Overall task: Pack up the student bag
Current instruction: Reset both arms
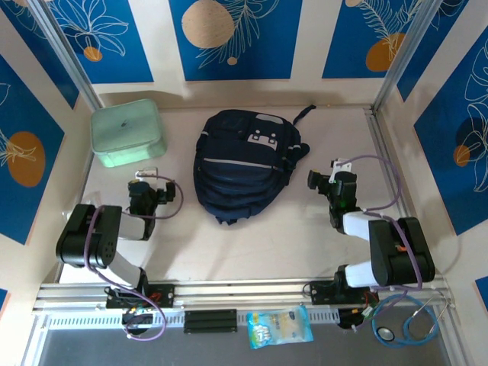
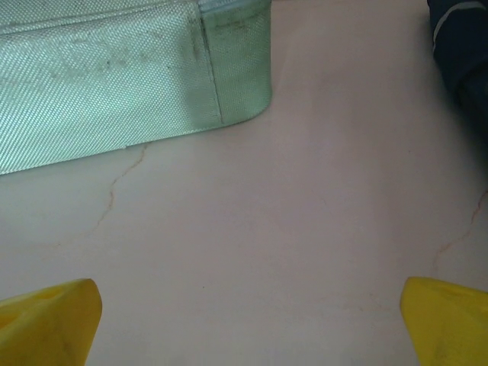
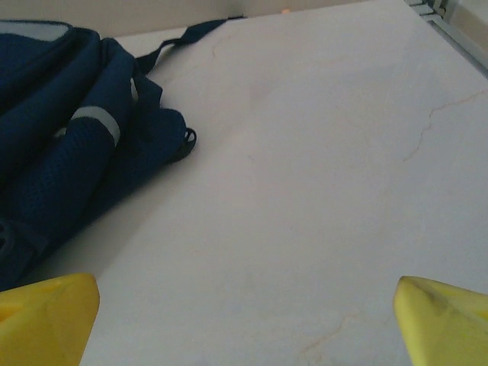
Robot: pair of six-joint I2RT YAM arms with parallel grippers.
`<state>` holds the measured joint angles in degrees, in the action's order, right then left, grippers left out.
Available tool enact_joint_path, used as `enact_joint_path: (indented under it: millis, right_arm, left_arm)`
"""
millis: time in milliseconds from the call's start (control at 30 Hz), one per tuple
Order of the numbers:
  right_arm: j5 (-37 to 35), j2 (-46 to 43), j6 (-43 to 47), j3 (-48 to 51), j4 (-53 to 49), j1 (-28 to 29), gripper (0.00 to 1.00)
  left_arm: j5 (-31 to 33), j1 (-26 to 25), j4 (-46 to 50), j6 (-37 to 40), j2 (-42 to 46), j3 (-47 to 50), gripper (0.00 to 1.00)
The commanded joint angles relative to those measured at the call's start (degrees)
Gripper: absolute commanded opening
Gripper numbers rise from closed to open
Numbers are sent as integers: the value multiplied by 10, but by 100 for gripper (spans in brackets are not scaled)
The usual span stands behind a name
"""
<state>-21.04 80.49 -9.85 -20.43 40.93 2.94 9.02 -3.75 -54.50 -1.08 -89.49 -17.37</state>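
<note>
The left arm's jaws stand wide open and hold nothing, their yellow fingertips (image 2: pixel 53 320) well apart over the bare, pale surface (image 1: pixel 290 244). The right arm's jaws are spread just as wide and are also empty, with yellow fingertips (image 3: pixel 49 316) at both lower corners of the wrist view. Seen from above, the left arm (image 1: pixel 99 232) lies folded at about 8 o'clock on the surface, its jaws pointing toward 12 o'clock at the mint green box (image 1: pixel 126 131), which sits near them at 10 o'clock, lid on. The right arm (image 1: pixel 385 248) lies folded at 4 o'clock, jaws pointing toward 12 o'clock. Between the two arms lies the backpack (image 1: pixel 244 164), dark navy, flat on the surface, its top end with white patches toward 12 o'clock and a black strap trailing toward 1 o'clock. Neither pair of jaws touches it. At 6 o'clock, in front of the rail, lies a blue and pale packet (image 1: pixel 280 326).
</note>
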Motion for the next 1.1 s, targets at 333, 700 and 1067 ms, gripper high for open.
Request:
enact_joint_path:
  millis: [333,700,1067]
  right_arm:
    - [59,66,21,-9,104,-12,99]
    - [50,68,15,-21,80,-14,99]
    - [50,68,16,-21,80,-14,99]
  left_arm:
    - [4,3,-32,12,-1,-19,100]
    - [-48,2,4,29,-2,-39,100]
    - [-46,1,15,32,-4,-45,100]
